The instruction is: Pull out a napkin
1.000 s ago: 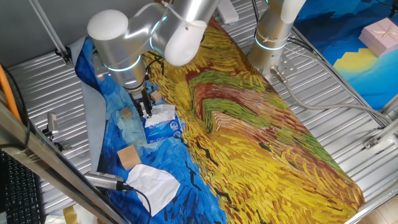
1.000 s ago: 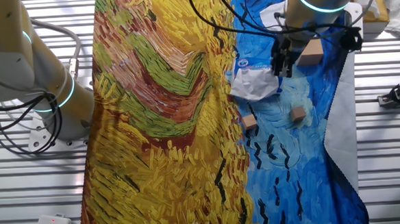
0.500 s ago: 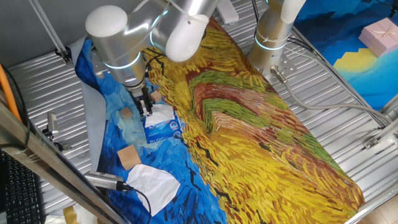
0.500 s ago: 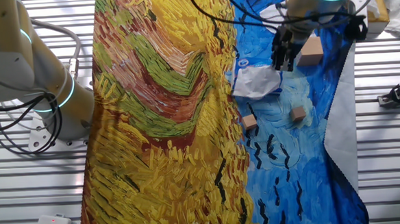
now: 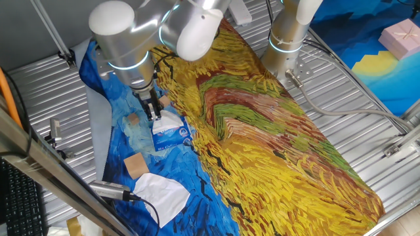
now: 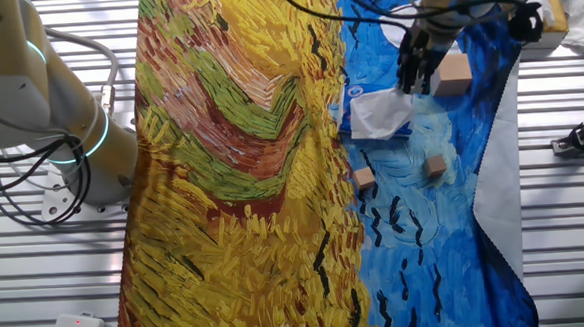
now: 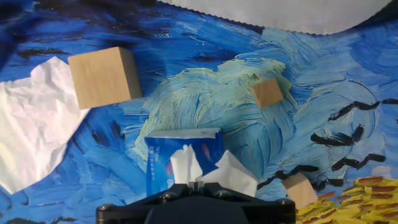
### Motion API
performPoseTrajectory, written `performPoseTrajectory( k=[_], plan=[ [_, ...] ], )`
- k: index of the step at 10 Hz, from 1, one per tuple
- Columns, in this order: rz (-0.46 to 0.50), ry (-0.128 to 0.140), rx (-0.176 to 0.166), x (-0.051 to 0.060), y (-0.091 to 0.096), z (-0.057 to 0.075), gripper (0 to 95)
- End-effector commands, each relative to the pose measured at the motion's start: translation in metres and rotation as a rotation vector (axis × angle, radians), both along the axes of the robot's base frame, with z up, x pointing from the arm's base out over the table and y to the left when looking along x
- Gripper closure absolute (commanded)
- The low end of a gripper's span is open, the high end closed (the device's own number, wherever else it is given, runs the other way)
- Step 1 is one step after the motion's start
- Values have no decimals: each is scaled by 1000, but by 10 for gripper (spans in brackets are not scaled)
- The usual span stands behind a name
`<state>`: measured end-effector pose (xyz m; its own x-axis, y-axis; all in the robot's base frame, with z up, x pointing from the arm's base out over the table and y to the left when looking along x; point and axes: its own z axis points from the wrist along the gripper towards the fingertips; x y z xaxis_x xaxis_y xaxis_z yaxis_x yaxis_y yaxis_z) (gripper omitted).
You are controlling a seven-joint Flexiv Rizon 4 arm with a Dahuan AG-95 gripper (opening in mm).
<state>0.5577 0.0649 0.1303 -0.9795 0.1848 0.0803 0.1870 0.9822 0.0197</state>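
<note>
I see my gripper (image 6: 415, 77) hanging over the blue part of the painted cloth (image 5: 275, 131), fingers closed together on the napkin (image 6: 380, 114). In the other fixed view the white sheet hangs from the fingertips and fans out downward, its lower part touching the pack (image 6: 354, 100), which lies flat at the border between the cloth's blue and yellow areas. In one fixed view the gripper (image 5: 154, 113) stands just above the pack (image 5: 172, 134), with the napkin (image 5: 168, 120) bunched between them. From the hand view the pack (image 7: 180, 158) sits straight ahead of the fingers, its blue face up, and the napkin (image 7: 214, 173) rises from its near end in two white folds that run into the closed jaws at the bottom edge of the picture; I cannot tell whether the sheet's far end is out of the pack. A large wooden block (image 7: 104, 76) lies beyond the pack to the left, apart from it. A small block (image 7: 267, 92) lies farther off to the right, and another small one (image 7: 301, 190) rests near the yellow edge. A second, crumpled white sheet (image 7: 34, 121) lies flat on the cloth at the left, touching the large block's corner.
</note>
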Motion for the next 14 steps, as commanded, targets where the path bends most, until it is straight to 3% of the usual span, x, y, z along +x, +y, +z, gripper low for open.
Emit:
performPoseTrajectory(
  k=[1,4,14],
  plan=[
    [2,10,1,1,0,10,950],
    [5,20,0,3,0,27,950],
    [28,45,-13,6,-5,66,950]
  ],
)
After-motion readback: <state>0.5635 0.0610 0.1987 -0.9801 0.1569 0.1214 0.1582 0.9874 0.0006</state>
